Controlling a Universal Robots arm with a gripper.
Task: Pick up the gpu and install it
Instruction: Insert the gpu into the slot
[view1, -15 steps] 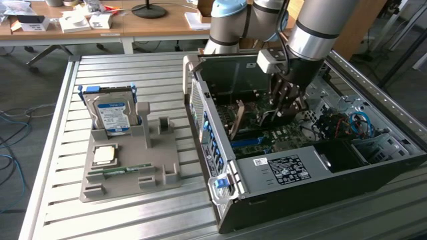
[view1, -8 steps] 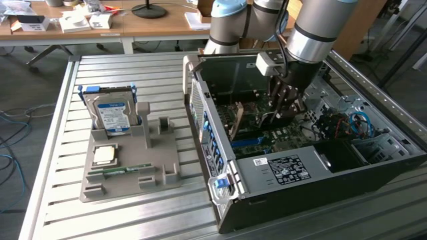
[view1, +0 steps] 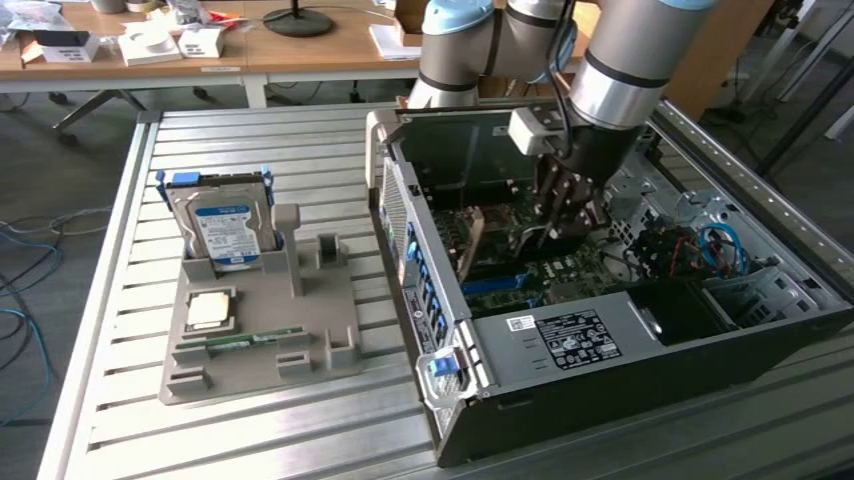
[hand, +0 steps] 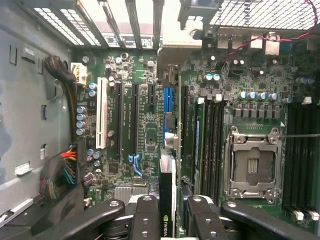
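Exterior view: end effector (view1: 567, 222) clamps gpu (hand: 167, 200) inside case (view1: 694, 330) on slatted metal table (view1: 267, 425), desks (view1: 314, 55) behind.

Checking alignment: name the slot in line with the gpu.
The blue slot, directly in line with the gpu; the others are black or white.

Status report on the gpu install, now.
End effector shut on gpu, inside the case. Card edge-on, in line with blue slot. Seated or not: cannot tell. Nothing seen between card and slot.
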